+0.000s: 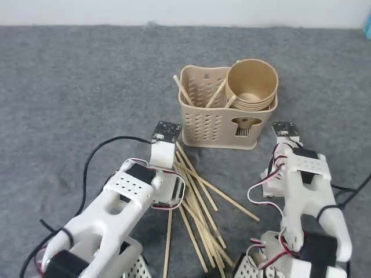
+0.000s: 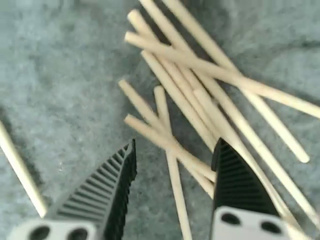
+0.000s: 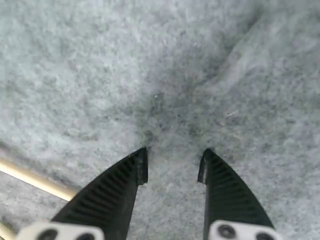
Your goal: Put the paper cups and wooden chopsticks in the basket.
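A beige perforated basket (image 1: 220, 124) stands at the middle of the table and holds stacked paper cups (image 1: 251, 87) and a few wooden chopsticks (image 1: 217, 92). In front of it several more chopsticks (image 1: 200, 202) lie in a loose, crossed pile on the grey carpet. The left arm (image 1: 145, 185) is over the pile's far-left part. My left gripper (image 2: 175, 147) is open just above the chopsticks (image 2: 200, 95), some lying between its fingers. My right gripper (image 3: 175, 152) is open over bare carpet, right of the pile, with nothing between its fingers.
One chopstick (image 1: 168, 243) lies apart from the pile near the left arm's base. The end of another chopstick (image 3: 35, 182) shows beside the right gripper. The right arm (image 1: 298, 174) stands just in front of the basket's right corner. Grey carpet (image 1: 87, 87) stretches left and behind.
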`<state>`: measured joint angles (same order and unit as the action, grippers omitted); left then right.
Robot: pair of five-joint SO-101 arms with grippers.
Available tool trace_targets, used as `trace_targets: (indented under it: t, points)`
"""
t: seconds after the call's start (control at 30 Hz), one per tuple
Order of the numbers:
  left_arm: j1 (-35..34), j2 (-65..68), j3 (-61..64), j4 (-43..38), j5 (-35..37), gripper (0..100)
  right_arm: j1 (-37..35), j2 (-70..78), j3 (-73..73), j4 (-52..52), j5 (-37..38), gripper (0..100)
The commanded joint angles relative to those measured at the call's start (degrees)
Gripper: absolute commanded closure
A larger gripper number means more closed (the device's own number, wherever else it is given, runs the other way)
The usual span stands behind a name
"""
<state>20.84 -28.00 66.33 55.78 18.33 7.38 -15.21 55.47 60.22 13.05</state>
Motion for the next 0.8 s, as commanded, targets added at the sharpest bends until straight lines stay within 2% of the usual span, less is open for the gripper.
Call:
trace_targets:
  t: [0.0,0.17,0.37,0.67,0.77]
  points:
    - [0.79,-0.26,-0.04,0.35,-0.62,76,-0.04,0.40,-1.41,0.84,0.79,83.1]
    - [0.79,-0.18,-0.04,-0.79,-0.62,78,-0.22,0.40,-1.41,0.84,2.20,88.6]
    - [1.05,-0.18,-0.04,-1.85,-0.88,90,-0.22,0.40,-1.41,0.92,3.60,90.1]
    - [1.23,-0.18,-0.04,-1.76,-0.97,91,-0.04,0.40,-1.32,0.92,3.78,90.2]
    - [1.23,-0.09,-0.04,-1.05,-4.22,91,-0.04,0.40,-1.32,1.01,3.87,90.2]
